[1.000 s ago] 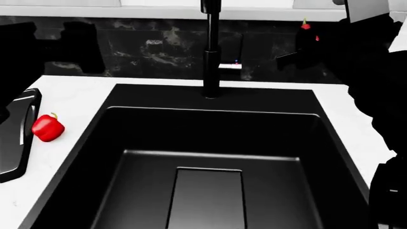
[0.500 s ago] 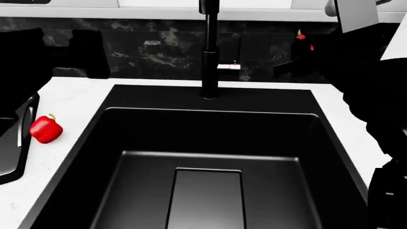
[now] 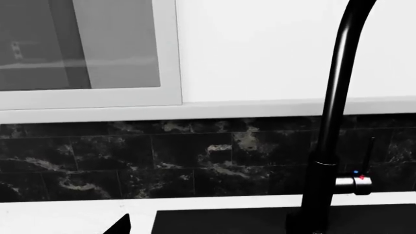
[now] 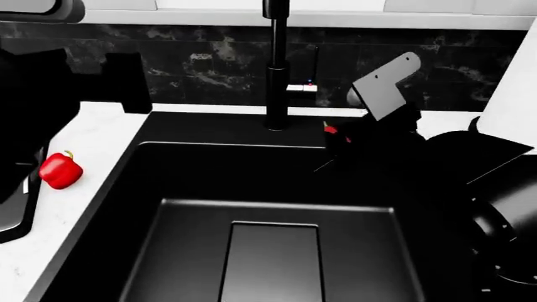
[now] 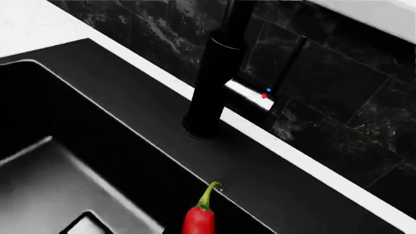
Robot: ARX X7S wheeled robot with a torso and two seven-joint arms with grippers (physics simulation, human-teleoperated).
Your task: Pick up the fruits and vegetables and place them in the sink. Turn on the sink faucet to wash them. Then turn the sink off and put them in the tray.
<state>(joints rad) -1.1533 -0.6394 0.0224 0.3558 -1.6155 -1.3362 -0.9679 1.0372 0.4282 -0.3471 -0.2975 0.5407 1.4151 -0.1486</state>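
Note:
The red bell pepper [image 4: 61, 170] lies on the white counter left of the sink [image 4: 126, 189]. The black tray [image 4: 12, 217] shows at the left edge, beside the pepper. My right gripper [image 4: 337, 137] is shut on the small red chili [image 4: 331, 129] and holds it over the sink's back right part, just right of the faucet [image 4: 277, 75]. In the right wrist view the chili [image 5: 198, 220] hangs stem up above the sink rim [image 5: 117, 92], near the faucet [image 5: 215, 83] and its lever block [image 5: 250, 94]. My left gripper [image 4: 92, 78] is open and empty, high above the counter at back left.
The drain plate [image 4: 273, 261] lies in the middle of the basin floor. The dark marbled backsplash [image 4: 210, 63] runs behind the sink. The left wrist view shows the faucet [image 3: 331, 122], its lever block [image 3: 354, 181] and a window [image 3: 85, 48] above the backsplash.
My right arm has come down and to the left from the backsplash, carrying the chili over the sink's back right part. The pepper has not moved.

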